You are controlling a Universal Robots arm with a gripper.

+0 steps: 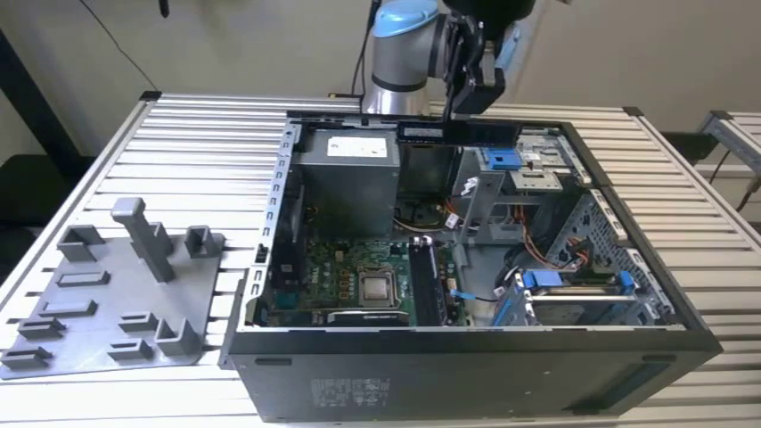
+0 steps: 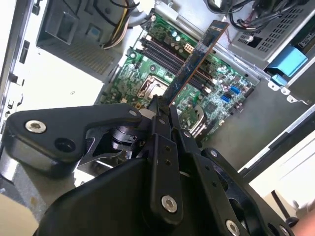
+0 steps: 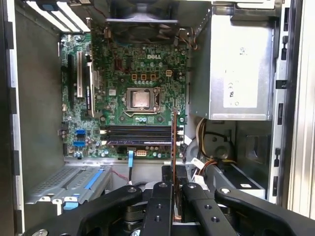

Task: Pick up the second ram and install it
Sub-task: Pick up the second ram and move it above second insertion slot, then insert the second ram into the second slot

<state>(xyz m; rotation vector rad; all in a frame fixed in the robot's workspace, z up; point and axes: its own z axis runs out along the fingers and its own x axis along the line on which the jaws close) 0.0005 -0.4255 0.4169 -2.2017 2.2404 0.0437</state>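
Note:
The second ram (image 1: 458,132) is a long thin strip held level above the far side of the open computer case (image 1: 476,343). My gripper (image 1: 466,116) is shut on it from above. In the second wrist view the ram (image 2: 197,56) sticks out from the shut gripper (image 2: 160,105) and points over the green motherboard (image 2: 216,103). The first wrist view shows the ram (image 3: 174,147) edge-on in the gripper (image 3: 174,189), high above the dark memory slots (image 3: 140,133) beside the processor (image 3: 140,98).
A grey fixture tray (image 1: 107,303) lies on the slatted table at the exterior view's left of the case. Inside the case are a power supply (image 1: 345,178), drive cages with light-blue clips (image 1: 541,278), cables and case walls around the motherboard (image 1: 356,285).

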